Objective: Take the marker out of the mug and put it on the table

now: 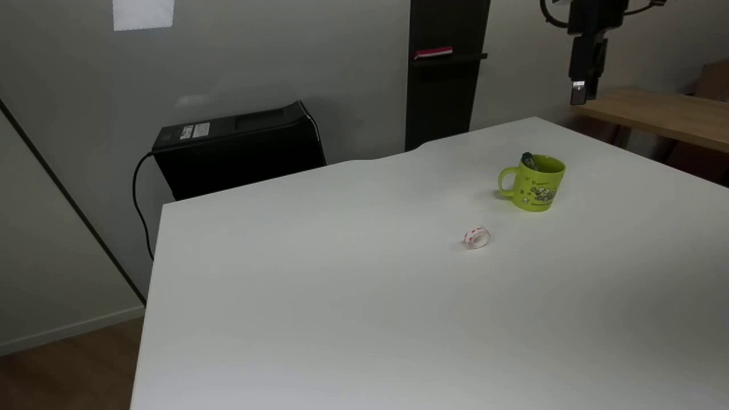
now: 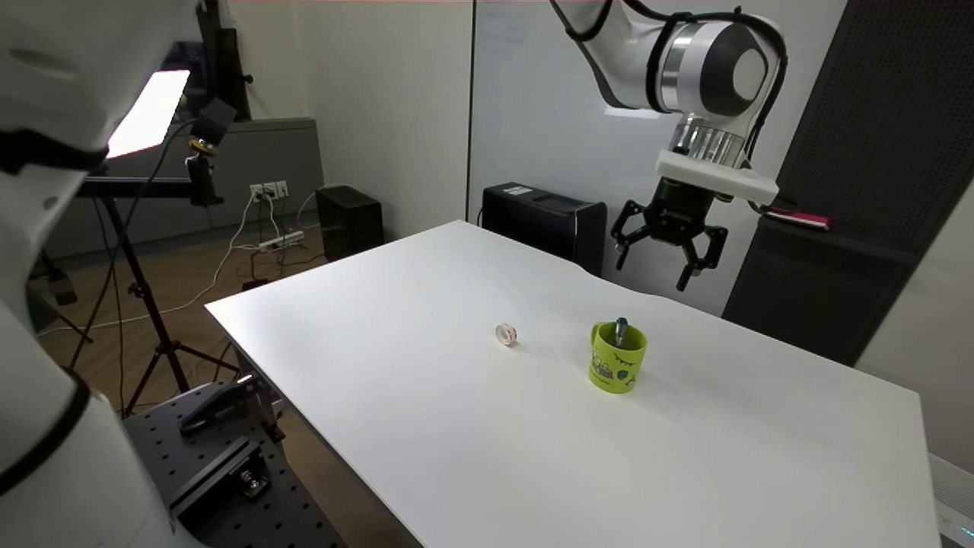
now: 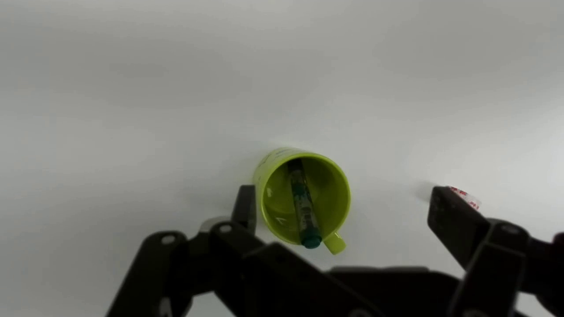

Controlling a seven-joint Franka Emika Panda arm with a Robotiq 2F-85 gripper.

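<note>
Much open desk (image 2: 456, 434) surrounded the mug (image 2: 618, 364), which stood in from the visible edges, marker (image 3: 304, 207) leaning inside; higher up, the jaws gaped wide, apart from both.

Apparently green marker (image 3: 304, 209) aslant in mug (image 2: 613, 369)

White table (image 1: 342, 285), filling most of the lower frame in an exterior view. Directly on it: a lime-green mug (image 1: 533, 191), upright, right of centre, and a tape roll (image 1: 471, 236) on edge, near the mug, lower left of it.
</note>
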